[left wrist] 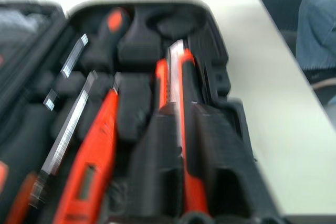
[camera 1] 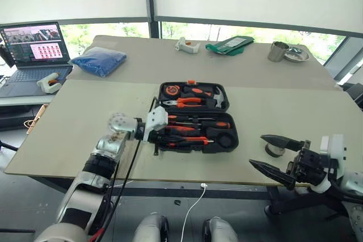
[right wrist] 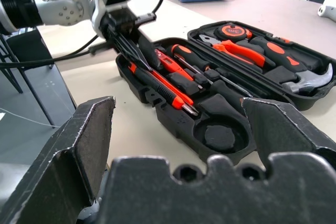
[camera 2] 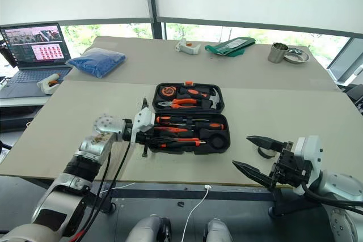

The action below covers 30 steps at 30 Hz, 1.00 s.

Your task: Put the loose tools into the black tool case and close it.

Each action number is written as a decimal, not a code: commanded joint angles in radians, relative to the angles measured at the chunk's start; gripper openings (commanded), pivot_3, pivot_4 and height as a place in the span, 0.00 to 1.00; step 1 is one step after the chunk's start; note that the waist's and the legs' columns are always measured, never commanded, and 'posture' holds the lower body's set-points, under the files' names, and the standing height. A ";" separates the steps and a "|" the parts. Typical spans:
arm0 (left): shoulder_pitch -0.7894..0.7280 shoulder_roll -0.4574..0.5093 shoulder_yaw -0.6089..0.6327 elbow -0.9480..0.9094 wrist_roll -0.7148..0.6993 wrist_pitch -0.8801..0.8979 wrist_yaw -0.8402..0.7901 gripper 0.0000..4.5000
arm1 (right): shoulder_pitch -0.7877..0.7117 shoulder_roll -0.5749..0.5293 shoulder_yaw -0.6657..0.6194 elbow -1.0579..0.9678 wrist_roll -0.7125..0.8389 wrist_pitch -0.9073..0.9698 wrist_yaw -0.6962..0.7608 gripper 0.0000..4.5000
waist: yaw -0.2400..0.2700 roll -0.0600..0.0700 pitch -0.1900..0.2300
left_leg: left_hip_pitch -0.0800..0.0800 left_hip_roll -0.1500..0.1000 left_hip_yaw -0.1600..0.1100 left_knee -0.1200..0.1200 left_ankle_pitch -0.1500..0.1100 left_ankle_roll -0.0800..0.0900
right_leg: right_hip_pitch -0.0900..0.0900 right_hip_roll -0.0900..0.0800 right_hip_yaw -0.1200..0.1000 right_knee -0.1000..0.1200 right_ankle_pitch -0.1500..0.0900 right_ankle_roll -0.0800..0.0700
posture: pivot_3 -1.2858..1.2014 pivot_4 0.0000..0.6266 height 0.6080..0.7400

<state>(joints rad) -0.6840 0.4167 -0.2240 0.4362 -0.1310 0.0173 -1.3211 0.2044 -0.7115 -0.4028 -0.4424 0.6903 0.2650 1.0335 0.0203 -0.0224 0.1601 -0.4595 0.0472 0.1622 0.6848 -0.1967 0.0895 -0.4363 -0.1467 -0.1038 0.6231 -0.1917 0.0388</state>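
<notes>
The black tool case (camera 1: 229, 140) lies open in the middle of the table. In its near half lie the orange-and-black utility knife (camera 1: 187, 139), two black-and-orange-handled screwdrivers (camera 1: 199, 124) and a slim orange screwdriver (right wrist: 169, 62). My left gripper (right wrist: 137, 59) is shut. It points down at the knife's left end, inside the case's left edge; whether it touches the knife I cannot tell. The small dark tape roll (camera 1: 275, 150) sits on the table right of the case. My right gripper (camera 1: 256, 151) hangs open just in front of the roll, with nothing between its fingers.
Pliers (camera 1: 187, 102), a hammer and a tape measure fill the case's far half. A blue bag (camera 1: 99, 60) and a laptop (camera 1: 34, 49) lie far left. A green item (camera 1: 229, 45) and a metal cup (camera 1: 278, 51) stand at the back. A person's knee (left wrist: 317, 24) is beside the table.
</notes>
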 commanded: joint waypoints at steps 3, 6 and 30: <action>0.022 0.008 -0.050 -0.013 0.072 0.027 0.061 0.01 | 0.002 0.011 -0.013 -0.004 0.005 -0.028 0.008 1.00 | 0.001 0.002 -0.001 | 0.003 0.000 0.000 0.000 -0.002 -0.004 | 0.002 0.000 0.000 0.000 0.000 0.000 | 0.52 0.24 1.00; 0.037 0.016 -0.072 -0.040 0.074 0.039 0.050 0.01 | 0.004 0.017 -0.010 -0.004 0.002 -0.027 0.008 1.00 | 0.003 0.003 -0.002 | 0.004 0.000 0.000 0.000 -0.003 -0.005 | 0.001 0.000 0.000 0.000 -0.002 -0.003 | 0.52 0.24 1.00; 0.053 0.051 0.199 -0.147 -0.253 -0.016 -0.028 0.43 | 0.193 0.078 -0.269 0.056 -0.035 -0.130 -0.020 1.00 | 0.019 0.018 -0.012 | 0.012 -0.001 -0.001 -0.004 -0.007 0.001 | 0.012 0.000 0.001 -0.011 -0.005 -0.004 | 0.52 0.24 1.00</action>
<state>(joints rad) -0.6446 0.4444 -0.0799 0.3400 -0.3190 0.0247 -1.3114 0.3606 -0.6525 -0.6078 -0.4001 0.6724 0.1974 1.0011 0.0395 -0.0041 0.1483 -0.4482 0.0461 0.1615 0.6803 -0.2036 0.0911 -0.4228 -0.1470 -0.1028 0.6122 -0.1957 0.0353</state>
